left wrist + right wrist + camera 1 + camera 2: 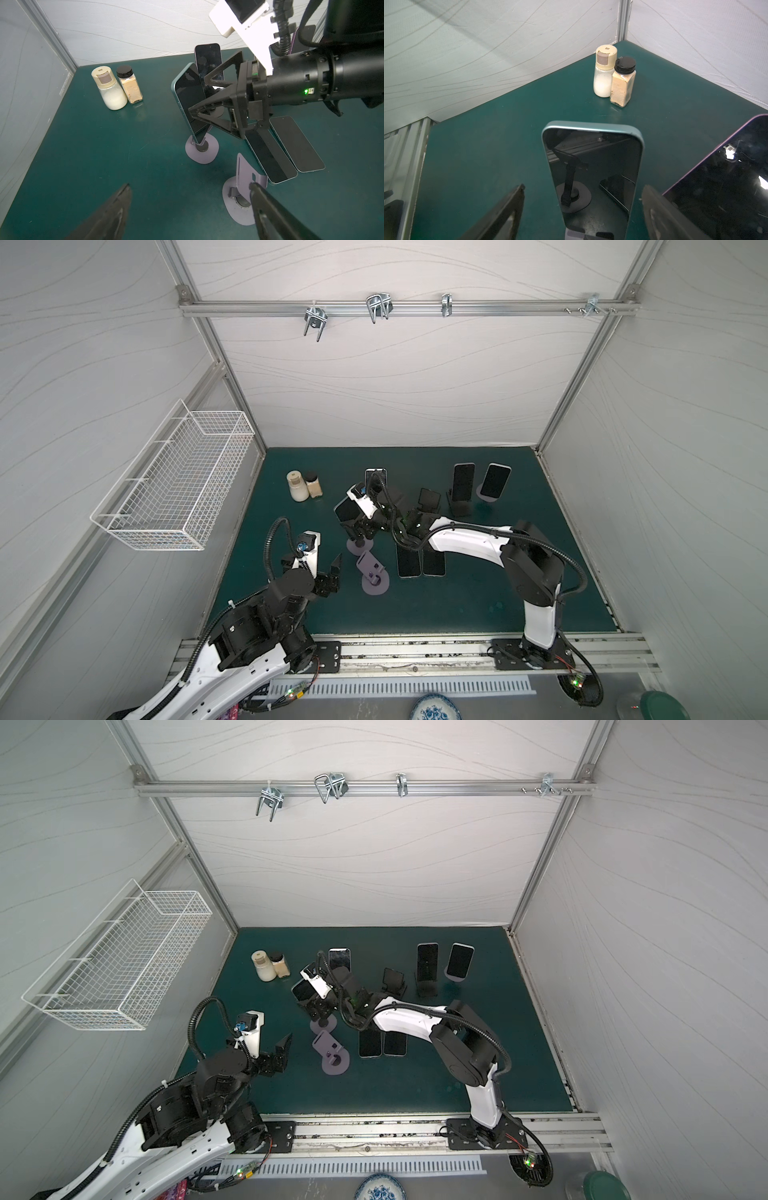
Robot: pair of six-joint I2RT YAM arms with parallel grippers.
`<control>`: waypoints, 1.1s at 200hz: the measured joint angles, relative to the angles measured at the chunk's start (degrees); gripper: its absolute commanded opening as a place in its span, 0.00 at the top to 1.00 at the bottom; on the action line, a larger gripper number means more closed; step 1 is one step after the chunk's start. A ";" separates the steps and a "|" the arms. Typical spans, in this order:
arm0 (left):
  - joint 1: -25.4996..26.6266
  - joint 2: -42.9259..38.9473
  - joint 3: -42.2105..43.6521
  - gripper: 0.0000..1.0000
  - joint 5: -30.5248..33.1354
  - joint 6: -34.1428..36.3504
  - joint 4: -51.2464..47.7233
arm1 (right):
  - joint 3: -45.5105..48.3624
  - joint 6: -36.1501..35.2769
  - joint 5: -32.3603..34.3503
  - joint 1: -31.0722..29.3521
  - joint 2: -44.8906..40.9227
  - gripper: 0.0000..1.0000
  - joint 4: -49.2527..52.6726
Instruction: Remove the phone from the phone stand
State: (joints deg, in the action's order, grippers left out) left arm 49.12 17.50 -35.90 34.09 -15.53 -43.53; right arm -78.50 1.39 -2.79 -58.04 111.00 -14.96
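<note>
Open right tool [584,188] facing teal phone [593,166] on stand [209,154]; open left tool [189,186] apart. Probably stiff, slippery, fragile: pinch long edges gently.

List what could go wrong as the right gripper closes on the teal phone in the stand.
1. The right gripper flanks the teal phone, but nothing holds its stand; the left gripper is open by the empty stand, so a lift may drag or tip it.
2. Another standing phone is close beside one finger; it could get bumped.
3. Two flat phones lie next to the stand; a slip could land on them.
</note>
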 measured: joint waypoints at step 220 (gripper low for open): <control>-0.35 0.98 0.00 0.10 1.29 -1.07 -0.17 | -5.14 0.26 4.35 -0.76 5.29 0.10 1.38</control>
State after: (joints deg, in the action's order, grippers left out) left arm 48.77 18.48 -35.90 35.38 -16.60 -43.70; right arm -83.64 1.65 1.56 -58.81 116.29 -13.58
